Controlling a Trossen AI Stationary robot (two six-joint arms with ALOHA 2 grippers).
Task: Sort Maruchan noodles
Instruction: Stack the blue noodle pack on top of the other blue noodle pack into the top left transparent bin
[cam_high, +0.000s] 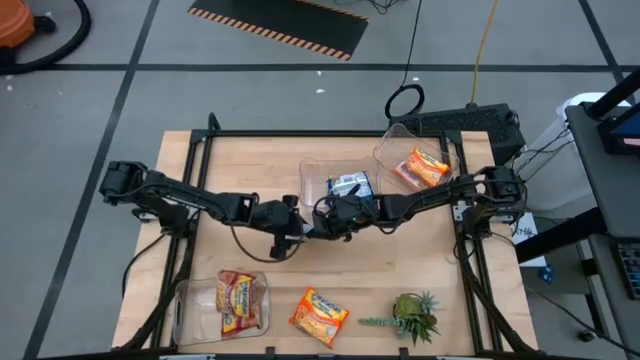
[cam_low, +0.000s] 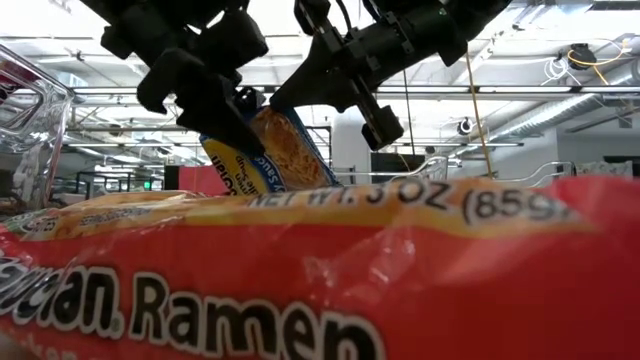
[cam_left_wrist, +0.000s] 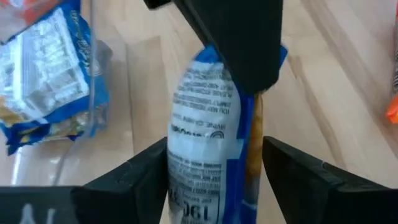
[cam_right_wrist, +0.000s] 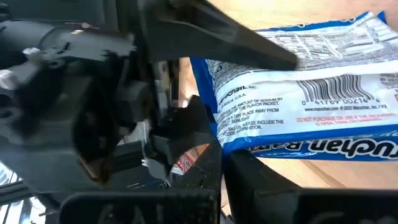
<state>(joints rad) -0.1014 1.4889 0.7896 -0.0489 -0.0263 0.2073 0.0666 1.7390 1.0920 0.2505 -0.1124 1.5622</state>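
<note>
A blue-and-yellow Maruchan noodles packet (cam_low: 270, 150) hangs over the table's middle. My right gripper (cam_high: 325, 216) is shut on its upper end. My left gripper (cam_left_wrist: 214, 180) is open, with one finger on each side of the packet's lower part (cam_left_wrist: 205, 143). Another blue packet (cam_high: 348, 185) lies in a clear bin (cam_high: 312, 172) at the far middle. An orange packet (cam_high: 422, 168) lies in the far right bin, and a red-brown one (cam_high: 238, 300) in the near left bin. One orange packet (cam_high: 318, 315) lies flat on the table near the front edge. My right gripper pinches the blue packet's end edge (cam_right_wrist: 236, 146) between its two fingers, coming from the table's right and slanting down. The packet hangs tilted below the fingers (cam_left_wrist: 242, 50), clear of the table. Whether my left gripper's fingers (cam_left_wrist: 146, 177) touch the packet, I cannot tell.
A small green spiky plant (cam_high: 412, 318) stands at the near right. The orange packet (cam_low: 300, 270) near the front edge fills the foreground of the low view. Bare wood lies between the near bin (cam_high: 190, 312) and the two arms.
</note>
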